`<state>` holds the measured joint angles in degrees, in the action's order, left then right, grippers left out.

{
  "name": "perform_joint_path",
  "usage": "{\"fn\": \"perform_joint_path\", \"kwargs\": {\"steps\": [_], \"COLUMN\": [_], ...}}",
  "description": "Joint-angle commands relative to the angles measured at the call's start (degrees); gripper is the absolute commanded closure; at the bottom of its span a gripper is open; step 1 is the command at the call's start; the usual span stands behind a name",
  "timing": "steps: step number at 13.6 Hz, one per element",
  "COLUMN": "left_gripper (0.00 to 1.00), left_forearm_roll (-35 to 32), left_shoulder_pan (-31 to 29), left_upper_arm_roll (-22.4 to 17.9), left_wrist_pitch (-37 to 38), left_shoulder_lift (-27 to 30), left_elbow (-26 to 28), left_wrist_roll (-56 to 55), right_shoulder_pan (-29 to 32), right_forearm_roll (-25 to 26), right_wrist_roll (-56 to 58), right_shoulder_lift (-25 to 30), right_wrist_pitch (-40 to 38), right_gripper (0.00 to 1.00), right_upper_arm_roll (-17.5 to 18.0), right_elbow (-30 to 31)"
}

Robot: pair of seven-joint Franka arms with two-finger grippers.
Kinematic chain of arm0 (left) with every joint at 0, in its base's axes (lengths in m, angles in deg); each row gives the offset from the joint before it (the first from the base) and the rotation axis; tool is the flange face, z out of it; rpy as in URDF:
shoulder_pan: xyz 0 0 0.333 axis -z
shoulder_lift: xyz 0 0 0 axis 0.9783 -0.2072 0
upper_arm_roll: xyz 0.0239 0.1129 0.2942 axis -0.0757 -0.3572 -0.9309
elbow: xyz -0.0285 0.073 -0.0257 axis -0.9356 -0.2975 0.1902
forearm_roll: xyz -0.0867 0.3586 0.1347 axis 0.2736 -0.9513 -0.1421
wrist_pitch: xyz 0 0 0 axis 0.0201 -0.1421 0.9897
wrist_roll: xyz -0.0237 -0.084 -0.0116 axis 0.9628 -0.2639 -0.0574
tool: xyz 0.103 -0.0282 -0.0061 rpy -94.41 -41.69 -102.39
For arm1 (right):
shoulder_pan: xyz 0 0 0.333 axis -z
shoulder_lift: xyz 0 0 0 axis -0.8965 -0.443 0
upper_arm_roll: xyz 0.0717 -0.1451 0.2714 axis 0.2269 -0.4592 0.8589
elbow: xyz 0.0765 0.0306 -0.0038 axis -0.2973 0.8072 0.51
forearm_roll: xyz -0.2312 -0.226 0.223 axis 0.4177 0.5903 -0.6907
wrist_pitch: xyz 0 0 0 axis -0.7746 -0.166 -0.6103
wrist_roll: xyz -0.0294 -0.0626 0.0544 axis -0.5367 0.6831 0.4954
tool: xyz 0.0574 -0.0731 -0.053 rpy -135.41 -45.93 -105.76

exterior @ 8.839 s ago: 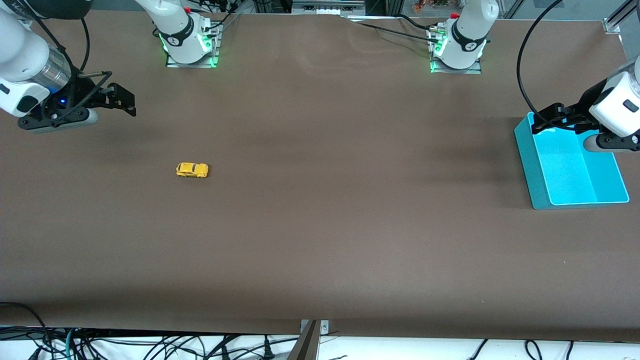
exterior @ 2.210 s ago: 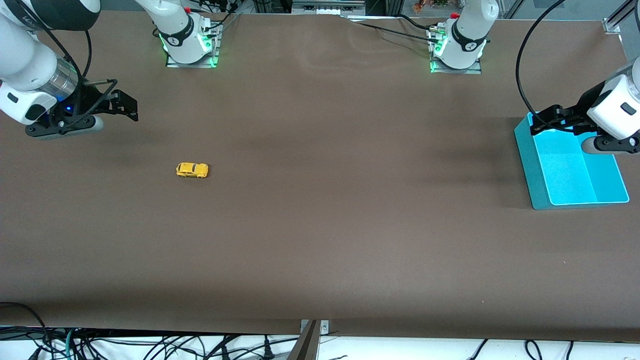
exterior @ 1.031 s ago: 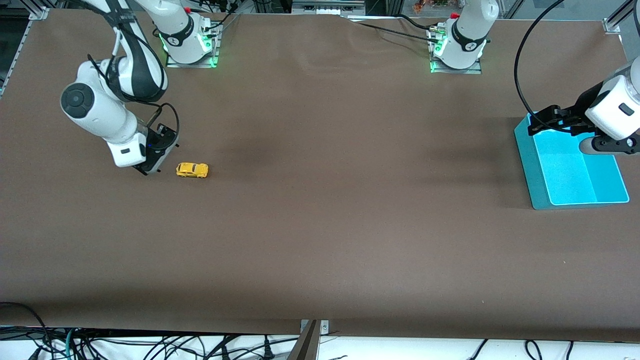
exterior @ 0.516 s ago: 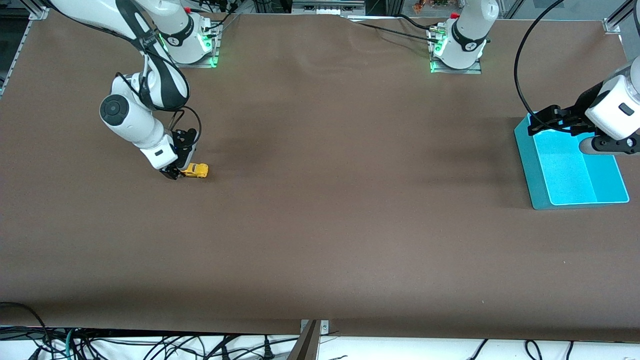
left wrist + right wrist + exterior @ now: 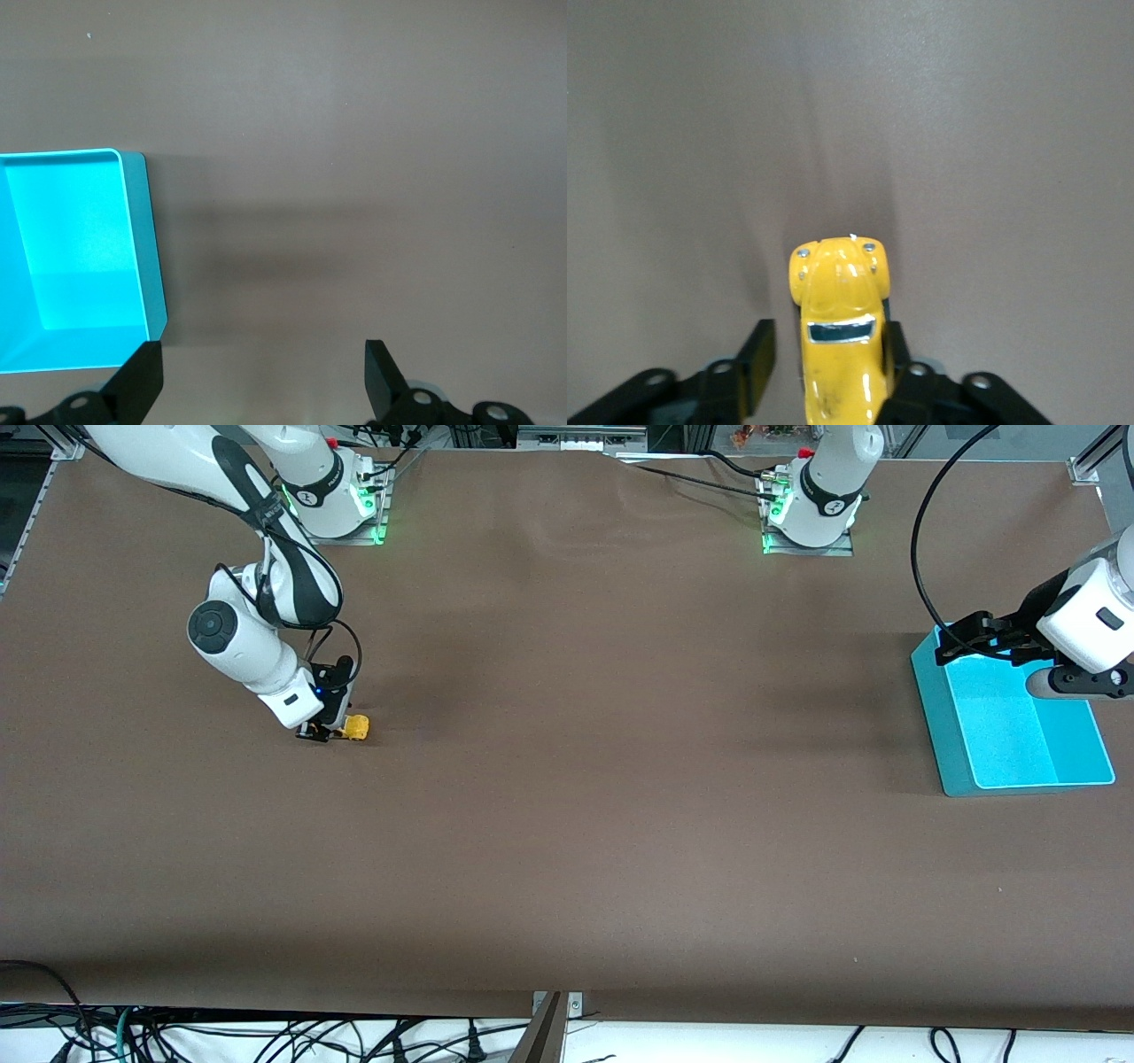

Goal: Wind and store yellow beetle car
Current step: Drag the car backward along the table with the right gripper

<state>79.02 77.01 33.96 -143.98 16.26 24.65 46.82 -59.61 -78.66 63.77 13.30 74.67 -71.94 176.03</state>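
The yellow beetle car (image 5: 357, 729) stands on its wheels on the brown table toward the right arm's end. My right gripper (image 5: 321, 734) is down at the table with the car's rear between its fingers. In the right wrist view the car (image 5: 840, 345) points away from the wrist, and the right gripper (image 5: 830, 332) is narrowed around it. One finger (image 5: 893, 341) lies against the car's side and a small gap remains at the other finger. My left gripper (image 5: 961, 642) hangs open and empty over the turquoise bin's edge, and the left gripper (image 5: 264, 363) holds nothing.
A turquoise bin (image 5: 926, 691) sits at the left arm's end of the table, and its rim (image 5: 142, 239) appears in the left wrist view with nothing inside. Cables hang past the table edge nearest the front camera.
My right arm swung in from the table's end and came down over the car's rear. Its fingers have narrowed around the car. The left arm has not moved.
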Motion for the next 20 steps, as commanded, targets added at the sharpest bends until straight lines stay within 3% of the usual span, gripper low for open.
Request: {"fn": "perform_joint_path", "kwargs": {"steps": [1, 6, 12, 20], "left_gripper": [0.00, 0.00, 0.00, 0.00], "left_forearm_roll": [1.30, 1.30, 1.30, 1.30], "left_shoulder_pan": [-0.29, -0.20, 0.33, 0.24], "left_upper_arm_roll": [0.07, 0.07, 0.16, 0.16], "left_wrist_pitch": [0.50, 0.50, 0.50, 0.50], "left_shoulder_lift": [-0.65, -0.65, -0.65, -0.73], "left_elbow": [-1.51, -1.51, -1.60, -1.51], "left_wrist_roll": [0.16, 0.07, -0.02, -0.02], "right_shoulder_pan": [0.12, 0.12, 1.26, 11.27], "right_forearm_roll": [0.28, 0.37, 0.19, -0.16], "right_wrist_roll": [1.56, 6.73, 10.69, 18.06], "right_shoulder_lift": [0.37, 3.36, -0.06, -4.11], "right_wrist_pitch": [0.37, -2.79, 0.45, 2.22], "right_gripper": [0.78, 0.79, 0.78, 0.78], "right_upper_arm_roll": [0.17, 2.71, 2.63, 1.75], "right_elbow": [0.51, 0.24, 0.33, 0.50]}}
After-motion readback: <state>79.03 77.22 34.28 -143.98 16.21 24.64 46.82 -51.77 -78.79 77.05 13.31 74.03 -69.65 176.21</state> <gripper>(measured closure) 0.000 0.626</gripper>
